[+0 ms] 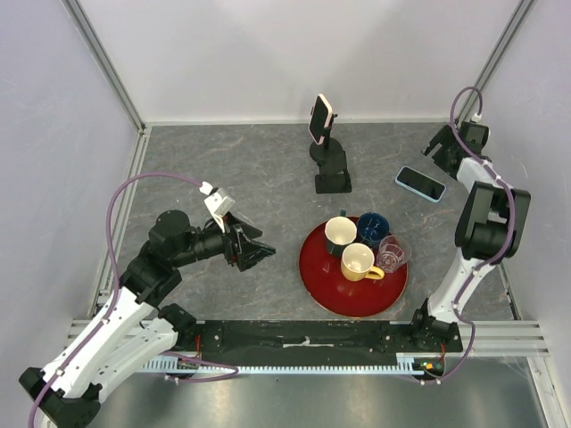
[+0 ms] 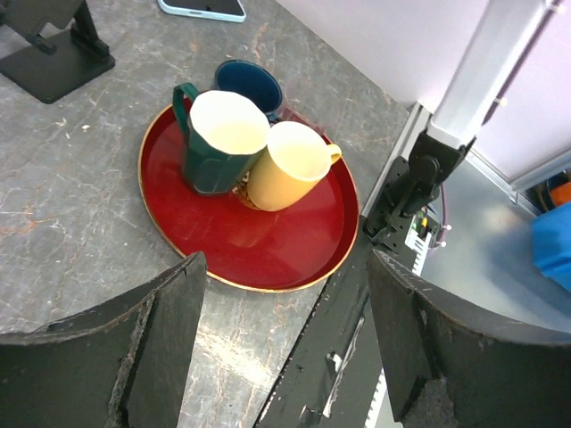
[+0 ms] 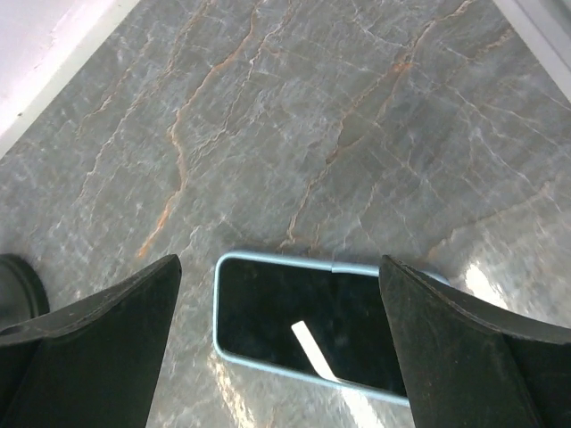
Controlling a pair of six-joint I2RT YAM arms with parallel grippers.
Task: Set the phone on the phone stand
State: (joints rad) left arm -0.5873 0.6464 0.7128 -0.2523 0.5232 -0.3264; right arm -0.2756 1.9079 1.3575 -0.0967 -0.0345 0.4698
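A black phone stand (image 1: 332, 167) stands at the back middle of the table, and a pink-cased phone (image 1: 320, 118) sits upright on it. A blue-cased phone (image 1: 420, 184) lies flat, screen up, to the stand's right. In the right wrist view this phone (image 3: 312, 330) lies just below and between my fingers. My right gripper (image 1: 443, 144) (image 3: 278, 263) is open and empty, hovering above the blue phone's far edge. My left gripper (image 1: 260, 251) (image 2: 285, 259) is open and empty, left of the red tray. The stand's base (image 2: 53, 62) and the blue phone's edge (image 2: 201, 7) show in the left wrist view.
A round red tray (image 1: 332, 287) (image 2: 223, 241) sits at the front middle. It holds a green mug (image 1: 340, 234) (image 2: 219, 143), a yellow mug (image 1: 359, 262) (image 2: 290, 165), a dark blue mug (image 1: 372, 228) (image 2: 250, 85) and a clear glass (image 1: 393, 252). White walls enclose the table.
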